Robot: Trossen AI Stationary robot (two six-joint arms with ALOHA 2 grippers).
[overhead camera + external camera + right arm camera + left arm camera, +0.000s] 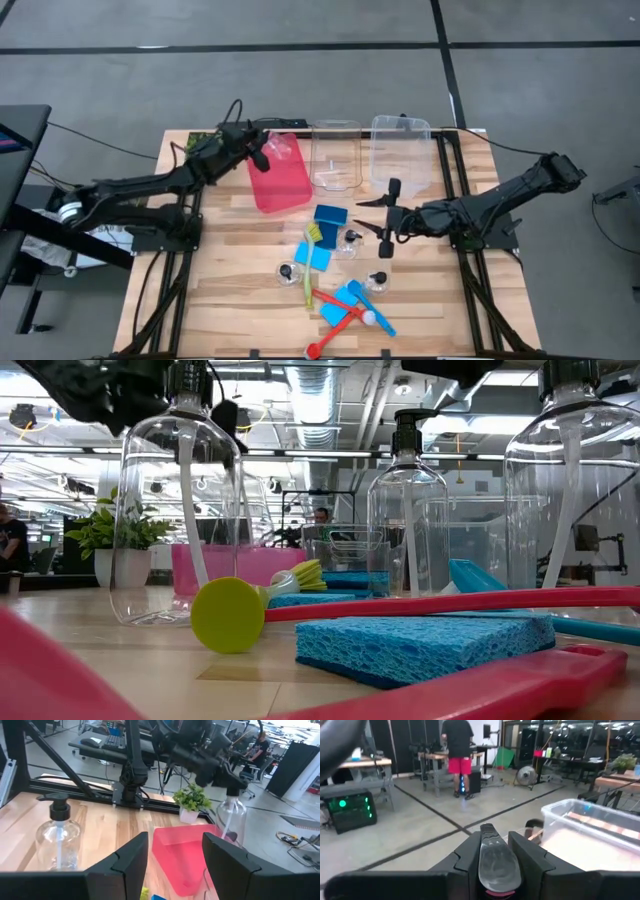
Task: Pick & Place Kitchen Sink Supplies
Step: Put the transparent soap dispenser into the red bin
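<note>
table edges: your table has bare wood along its left side and near edge; black frame rails run down both sides
free room: clutter sits in the middle-front; the bins line the far edge, so your open lanes are at left and far right
bins: three; red bin at left, two clear bins beside it to the right
plant: one, green, at the far left corner
left gripper: over the red bin's far end; fingers clamped on a clear bottle, held by its pump top, body hanging down, long axis roughly upright
right gripper: low over the table in front of the rightmost clear bin; fingers apart, nothing between them
bottles on table: you can count three with black pumps; all standing upright; one of them near the right gripper
sponges: about four, blue; flat on the wood
brushes: four; yellow-green, two red, blue
brush axes: yellow-green runs far-to-near; red and blue cross each other on diagonals near the front edge
</note>
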